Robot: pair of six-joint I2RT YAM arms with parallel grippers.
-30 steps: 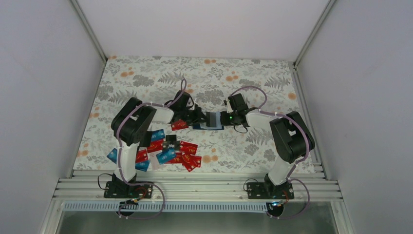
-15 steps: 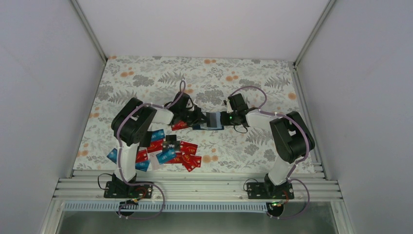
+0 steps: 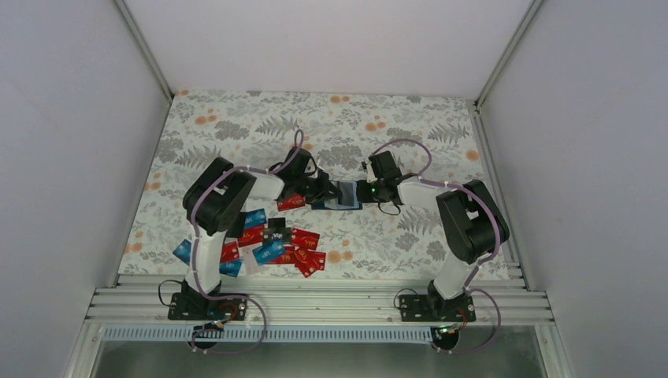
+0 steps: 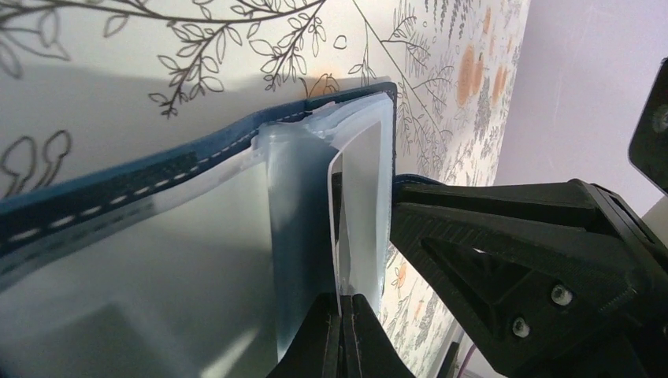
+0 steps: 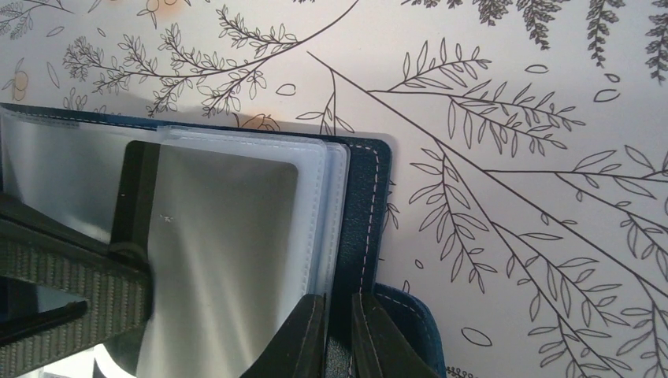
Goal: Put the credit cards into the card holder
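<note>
The navy card holder [image 3: 345, 194] lies open mid-table, with clear sleeves [image 5: 236, 228] inside. My right gripper [image 3: 364, 191] is shut on its stitched navy cover edge [image 5: 361, 228], jaws astride it [image 5: 339, 335]. My left gripper [image 3: 326, 191] is shut [image 4: 344, 331] on a thin black card [image 4: 337, 228], held edge-on with its far end inside a clear sleeve [image 4: 364, 197]. In the right wrist view the card [image 5: 213, 236] shows a dark stripe outside the sleeve. More credit cards [image 3: 272, 244], red, light blue, black and white, lie in a heap near the left arm's base.
One red card [image 3: 290, 202] lies apart, just left of the holder under the left wrist. The right gripper's black fingers [image 4: 512, 260] fill the right of the left wrist view. Grey walls enclose the floral table [image 3: 236, 126].
My left gripper has edged to the right towards the holder with the card. The right arm and the holder have stayed in place.
</note>
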